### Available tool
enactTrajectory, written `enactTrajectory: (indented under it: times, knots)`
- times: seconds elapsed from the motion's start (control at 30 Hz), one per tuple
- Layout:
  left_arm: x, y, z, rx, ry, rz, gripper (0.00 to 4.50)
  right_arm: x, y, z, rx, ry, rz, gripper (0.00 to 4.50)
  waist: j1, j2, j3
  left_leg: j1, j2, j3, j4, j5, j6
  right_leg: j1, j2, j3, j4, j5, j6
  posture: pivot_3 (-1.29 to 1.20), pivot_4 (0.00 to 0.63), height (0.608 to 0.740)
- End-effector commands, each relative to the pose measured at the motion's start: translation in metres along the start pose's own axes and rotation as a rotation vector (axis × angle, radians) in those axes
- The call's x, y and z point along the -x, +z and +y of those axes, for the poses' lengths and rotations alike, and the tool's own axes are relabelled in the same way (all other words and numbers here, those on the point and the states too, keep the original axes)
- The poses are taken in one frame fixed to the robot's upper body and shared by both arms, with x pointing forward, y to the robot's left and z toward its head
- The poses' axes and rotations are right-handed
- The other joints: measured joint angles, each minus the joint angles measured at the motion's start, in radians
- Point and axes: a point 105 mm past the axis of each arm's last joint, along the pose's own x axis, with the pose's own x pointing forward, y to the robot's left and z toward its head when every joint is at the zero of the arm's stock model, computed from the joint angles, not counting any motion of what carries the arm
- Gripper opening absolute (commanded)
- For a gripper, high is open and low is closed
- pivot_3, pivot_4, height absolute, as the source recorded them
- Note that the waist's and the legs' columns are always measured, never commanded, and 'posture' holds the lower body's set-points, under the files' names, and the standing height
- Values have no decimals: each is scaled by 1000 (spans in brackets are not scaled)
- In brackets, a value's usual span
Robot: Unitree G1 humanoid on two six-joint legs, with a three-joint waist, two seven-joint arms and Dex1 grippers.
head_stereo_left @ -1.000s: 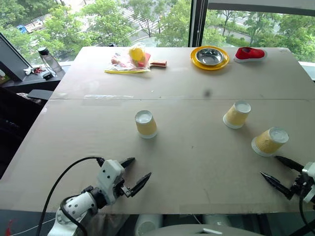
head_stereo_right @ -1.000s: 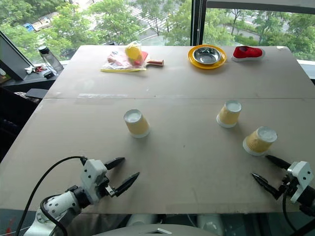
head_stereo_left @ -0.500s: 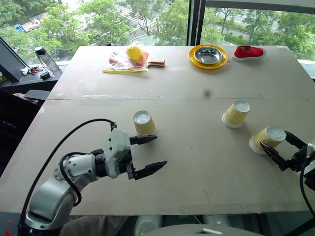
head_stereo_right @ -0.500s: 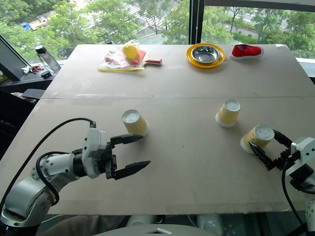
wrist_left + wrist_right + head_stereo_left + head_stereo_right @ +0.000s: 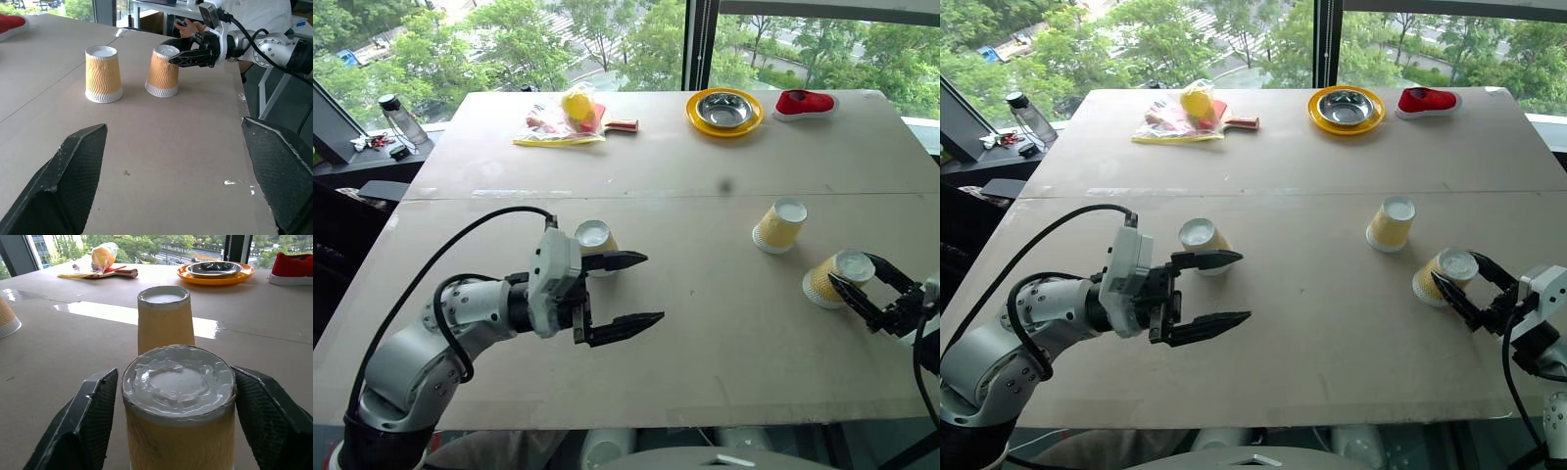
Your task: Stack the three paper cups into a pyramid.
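Observation:
Three paper cups stand upside down on the brown table (image 5: 705, 323). The left cup (image 5: 590, 234) sits just behind the upper finger of my left gripper (image 5: 654, 287), which hovers open above the table, pointing right with nothing in it. The middle cup (image 5: 780, 225) stands alone. My right gripper (image 5: 852, 269) is closing on the right cup (image 5: 824, 282), one finger on each side near its upturned base. In the right wrist view that cup (image 5: 178, 401) sits between both fingers (image 5: 93, 421), with the middle cup (image 5: 165, 318) behind it.
At the table's far edge lie a steel bowl on a yellow plate (image 5: 724, 111), a red shoe (image 5: 806, 103) and a plastic bag with yellow items (image 5: 568, 119). A bottle (image 5: 397, 117) stands off the table at left. A seated person (image 5: 254, 14) is beyond the right edge.
My left gripper rose from the near edge and swung right, beside the left cup. My right gripper moved forward around the right cup and began closing on it.

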Motion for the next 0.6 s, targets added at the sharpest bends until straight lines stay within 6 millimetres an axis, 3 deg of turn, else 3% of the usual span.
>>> enactTrajectory:
  times: [0.03, 0.17, 0.3, 0.43, 0.6]
  knots:
    - [-1, 6, -6, -35, -22, -8, 4500, 0, 13, -1, 25, 4, -44, 2079, 0, 0, 0, 0, 0, 0, 0, 0, 0, 0, 0, 0, 0, 0, 0, 0, 150, 740]
    - [-1, 4, -5, -34, -6, -6, 4500, -2, 10, 0, 36, 27, -26, 1989, 0, 0, 0, 0, 0, 0, 0, 0, 0, 0, 0, 0, 0, 0, 0, 0, 150, 740]
    - [2, 5, -4, -23, 39, -25, 4500, -22, 18, 15, 39, 101, -40, 1989, -3, 0, 2, 0, 0, 1, 0, 0, 0, -1, 0, 1, 1, 0, 0, 0, 150, 740]
    - [14, 3, 9, -34, 147, 0, 4500, -59, 21, 43, 28, 222, -29, 1989, -6, -1, 4, 1, 1, 2, 0, 0, 0, -2, 1, 2, 3, 0, 0, 0, 150, 740]
    - [30, 5, 23, -29, 292, -19, 4500, -121, 31, 98, 28, 403, -112, 1989, -3, -2, 6, 0, 2, 0, 1, 0, 0, -3, 2, 2, 5, 0, 0, 0, 150, 740]
